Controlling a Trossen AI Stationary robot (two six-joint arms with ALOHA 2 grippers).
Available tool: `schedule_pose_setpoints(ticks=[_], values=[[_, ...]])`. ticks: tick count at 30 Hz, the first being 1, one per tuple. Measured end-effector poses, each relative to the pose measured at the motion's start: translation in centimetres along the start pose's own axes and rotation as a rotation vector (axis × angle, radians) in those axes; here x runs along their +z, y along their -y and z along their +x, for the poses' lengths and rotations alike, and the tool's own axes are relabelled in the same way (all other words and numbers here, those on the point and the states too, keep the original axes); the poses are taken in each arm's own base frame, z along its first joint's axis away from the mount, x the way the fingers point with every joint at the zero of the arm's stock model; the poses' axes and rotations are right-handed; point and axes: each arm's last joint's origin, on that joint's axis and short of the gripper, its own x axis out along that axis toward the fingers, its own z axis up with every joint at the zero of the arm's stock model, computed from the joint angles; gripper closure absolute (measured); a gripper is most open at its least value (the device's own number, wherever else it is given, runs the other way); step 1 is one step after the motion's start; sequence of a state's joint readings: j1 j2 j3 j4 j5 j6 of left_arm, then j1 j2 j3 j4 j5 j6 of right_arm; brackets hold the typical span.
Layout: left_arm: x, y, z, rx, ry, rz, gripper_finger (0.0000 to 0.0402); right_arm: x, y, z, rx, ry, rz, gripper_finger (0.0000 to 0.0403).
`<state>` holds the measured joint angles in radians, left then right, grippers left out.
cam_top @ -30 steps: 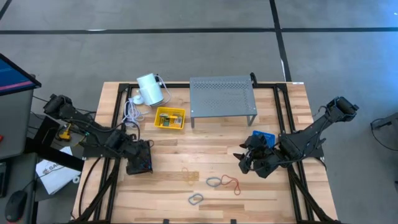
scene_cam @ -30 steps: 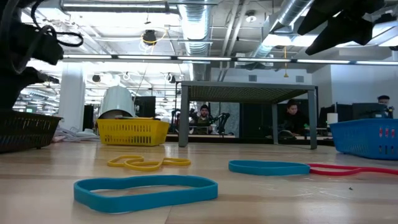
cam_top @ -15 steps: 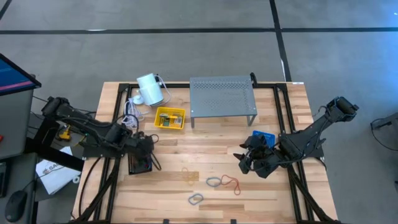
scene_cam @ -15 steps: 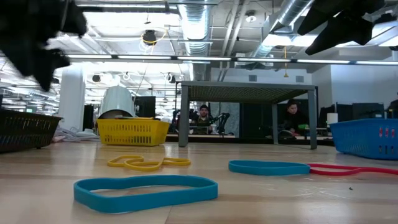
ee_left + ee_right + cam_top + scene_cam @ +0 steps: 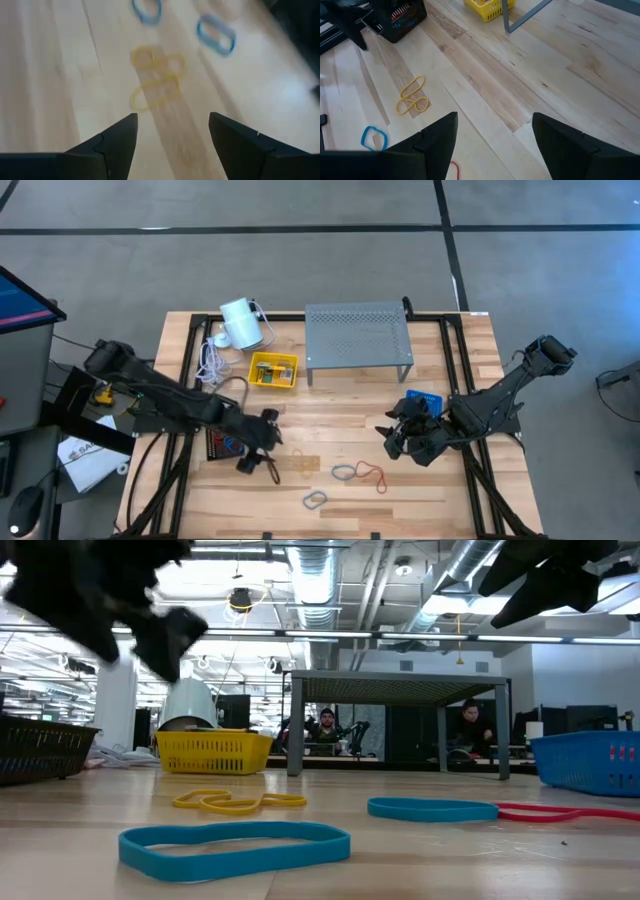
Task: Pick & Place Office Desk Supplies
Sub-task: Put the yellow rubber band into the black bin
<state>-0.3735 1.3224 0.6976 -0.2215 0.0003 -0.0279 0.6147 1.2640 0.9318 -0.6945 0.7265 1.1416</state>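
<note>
Approaching pick | left end effector (image 5: 170, 137) held open above yellow rubber bands (image 5: 156, 82) on tabletop (image 5: 50, 75) | right end effector (image 5: 492, 135) open, parked | next: descent, closure needed

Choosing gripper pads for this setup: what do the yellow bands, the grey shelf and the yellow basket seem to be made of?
Yellow bands: probably rubber; thin, matte loops lying limp and folded flat on the wood.
Grey shelf: likely painted metal; a thin perforated sheet on slim legs, matte grey.
Yellow basket: looks like moulded plastic; uniform bright colour, regular slotted walls, slight sheen.
</note>
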Motion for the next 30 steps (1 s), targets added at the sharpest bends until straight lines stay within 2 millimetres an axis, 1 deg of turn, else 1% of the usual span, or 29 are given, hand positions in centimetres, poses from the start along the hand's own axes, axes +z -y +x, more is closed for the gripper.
schedule_pose_setpoints(ticks=[2, 6, 10, 13, 22, 26, 30], values=[[0.0, -0.2, 1.2, 0.004, -0.043, 0.017, 0.016, 0.0, 0.0, 0.0, 0.003, -0.007, 0.001, 0.0148], [0.9, -0.4, 3.2, 0.004, -0.085, 0.045, 0.016, 0.0, 0.0, 0.0, 0.008, -0.011, 0.005, 0.0148], [1.7, -0.3, 5.2, -0.008, -0.12, 0.119, 0.016, 0.0, -0.1, 0.0, 0.011, -0.01, 0.007, 0.0148], [1.9, -0.1, 6.6, -0.022, -0.154, 0.18, 0.016, -0.2, -0.1, 0.2, 0.019, -0.007, 0.012, 0.0148], [2.7, 0.1, 9.0, -0.051, -0.206, 0.293, 0.016, -0.5, 0.0, 0.4, 0.021, -0.011, 0.011, 0.0148], [2.2, 0.1, 9.8, -0.064, -0.254, 0.339, 0.016, -0.4, 0.0, 0.4, 0.025, -0.009, 0.001, 0.0148], [2.0, 0.2, 10.3, -0.075, -0.258, 0.389, 0.016, -0.4, 0.0, 0.4, 0.026, -0.009, 0.0, 0.0148]])
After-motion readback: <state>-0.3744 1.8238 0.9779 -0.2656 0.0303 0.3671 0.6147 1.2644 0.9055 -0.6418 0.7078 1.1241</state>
